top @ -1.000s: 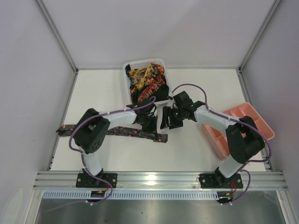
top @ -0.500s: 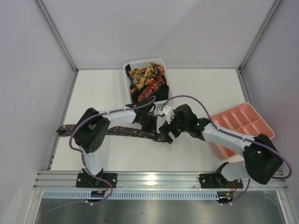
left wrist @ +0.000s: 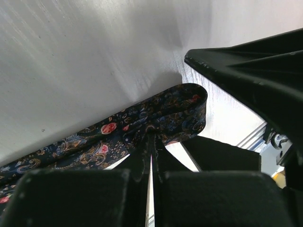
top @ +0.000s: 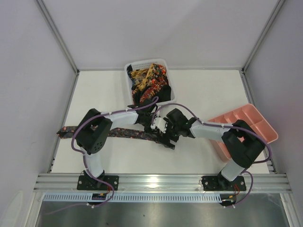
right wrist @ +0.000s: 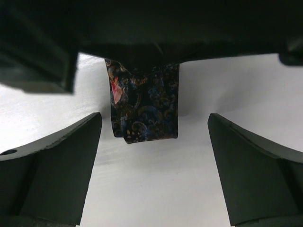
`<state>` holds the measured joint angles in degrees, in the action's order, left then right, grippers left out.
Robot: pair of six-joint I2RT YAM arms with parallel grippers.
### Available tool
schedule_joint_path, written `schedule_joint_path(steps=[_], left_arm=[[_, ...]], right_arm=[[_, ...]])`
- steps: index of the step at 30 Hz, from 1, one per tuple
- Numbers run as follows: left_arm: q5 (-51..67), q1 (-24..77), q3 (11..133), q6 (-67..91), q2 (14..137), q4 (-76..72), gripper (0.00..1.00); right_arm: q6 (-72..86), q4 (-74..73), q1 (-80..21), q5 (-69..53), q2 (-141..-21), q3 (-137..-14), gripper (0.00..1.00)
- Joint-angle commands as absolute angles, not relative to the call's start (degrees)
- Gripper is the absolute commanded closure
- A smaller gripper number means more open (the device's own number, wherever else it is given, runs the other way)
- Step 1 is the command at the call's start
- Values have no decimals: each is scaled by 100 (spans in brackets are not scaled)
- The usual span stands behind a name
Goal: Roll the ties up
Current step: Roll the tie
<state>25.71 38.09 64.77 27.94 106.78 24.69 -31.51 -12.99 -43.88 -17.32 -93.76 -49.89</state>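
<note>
On table (top: 213, 90): one tie (left wrist: 165, 111), pinched in left jaws.

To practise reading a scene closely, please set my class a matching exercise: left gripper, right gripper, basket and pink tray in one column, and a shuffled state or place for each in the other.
Things:
1 left gripper
2 right gripper
3 white basket
4 pink tray

States or places:
A at the table's right edge
B shut on the tie
C open, facing the tie's end
D heaped with patterned ties

Pairs: 1-B, 2-C, 3-D, 4-A
</note>
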Motion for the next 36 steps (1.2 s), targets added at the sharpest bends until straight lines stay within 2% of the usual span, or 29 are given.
schedule_joint_path(steps=[1,5,8,9,12,16,17,20,23,26,27,28,30,32,33,35,36], left_arm=[[2716,3744,6574,2795,10784,2575,99],[2725,3735,6583,2786,10775,2575,99],[2716,3718,6618,2777,10784,2584,100],[2725,3718,6618,2769,10784,2593,99],[2716,3709,6618,2751,10775,2601,100],[2716,3700,6636,2751,10758,2601,100],[2716,3700,6636,2751,10749,2602,99],[2690,3683,6662,2760,10758,2601,100],[2654,3665,6697,2769,10732,2619,100],[2584,3639,6732,2769,10635,2663,99],[2575,3621,6741,2777,10600,2672,99],[2558,3621,6750,2777,10539,2681,99],[2566,3621,6759,2786,10494,2681,99],[2566,3612,6776,2795,10468,2689,100],[2558,3604,6776,2804,10450,2698,100],[2532,3612,6759,2813,10380,2716,100],[2505,3604,6741,2813,10345,2742,99]], right_arm=[[-3507,-1257,-4509,-1391,-9483,-5238,0],[-3533,-1221,-4562,-1161,-9536,-5194,3],[-3463,-1187,-4570,-1002,-9632,-5247,13],[-3463,-1195,-4570,-1002,-9659,-5282,21],[-3463,-1301,-4579,-1002,-9756,-5379,33],[-3498,-1318,-4579,-932,-9695,-5335,44],[-3515,-1344,-4579,-975,-9677,-5318,49],[-3472,-1397,-4588,-1020,-9642,-5326,55],[-3446,-1433,-4597,-1037,-9589,-5274,65],[-3384,-1485,-4605,-1098,-9440,-5195,71],[-3349,-1503,-4614,-1099,-9405,-5151,76],[-3288,-1486,-4614,-1099,-9361,-5142,77],[-3208,-1503,-4623,-1108,-9352,-5115,64],[-3155,-1529,-4623,-1046,-9352,-5115,58],[-3138,-1547,-4632,-1028,-9343,-5115,47],[-3129,-1547,-4623,-1046,-9282,-5106,37],[-3146,-1503,-4623,-1055,-9246,-5098,27]])
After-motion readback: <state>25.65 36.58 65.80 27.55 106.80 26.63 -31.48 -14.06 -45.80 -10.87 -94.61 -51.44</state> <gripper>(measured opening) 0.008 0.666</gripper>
